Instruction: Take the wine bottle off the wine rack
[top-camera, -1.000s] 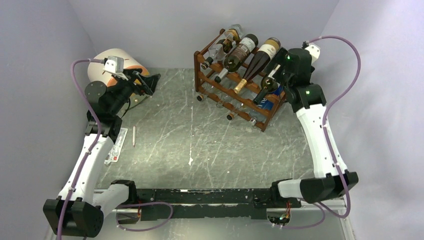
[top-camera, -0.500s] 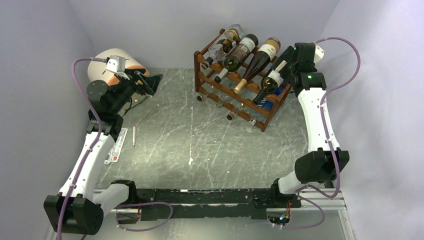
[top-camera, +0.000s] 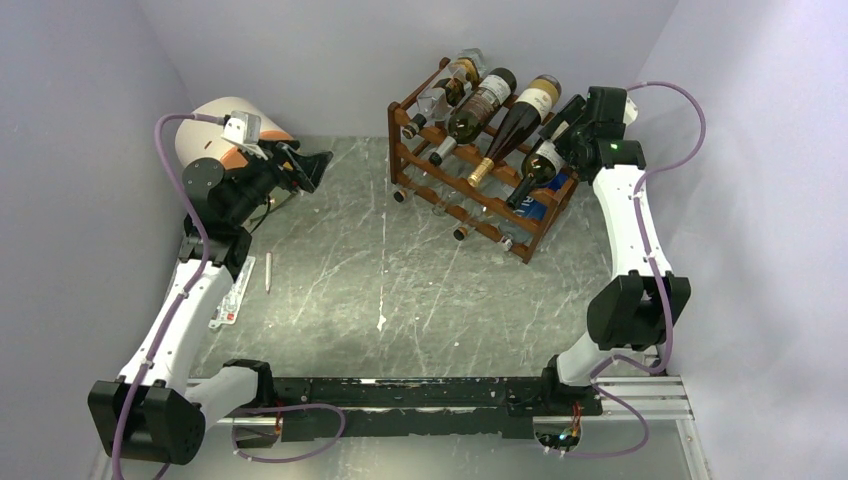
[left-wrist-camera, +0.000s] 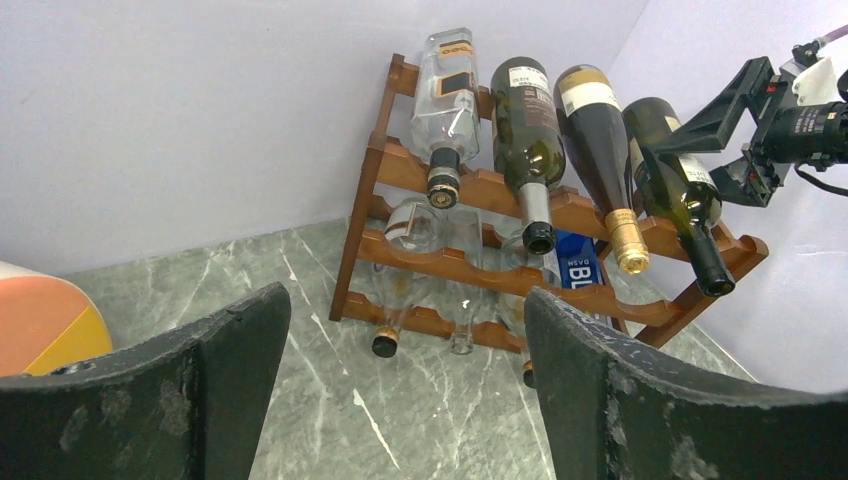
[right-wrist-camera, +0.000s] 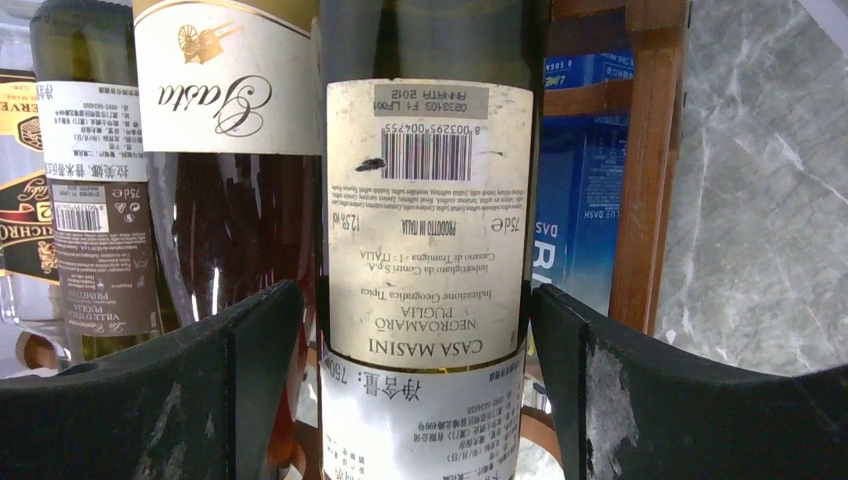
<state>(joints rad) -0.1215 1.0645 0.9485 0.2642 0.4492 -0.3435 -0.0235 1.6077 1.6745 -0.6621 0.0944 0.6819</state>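
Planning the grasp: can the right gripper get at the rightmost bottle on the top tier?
Probably yes. The right gripper is open and lined up on the bottle, with nothing between them. The neighbouring bottle lies close, so the jaw on that side may have little room.

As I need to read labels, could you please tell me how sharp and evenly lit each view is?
Right wrist: the label of the wine bottle is sharp and readable, the right fingers dark. Left wrist: the wine rack is crisp, the left fingers dark. Top external: soft even light, labels too small to read.
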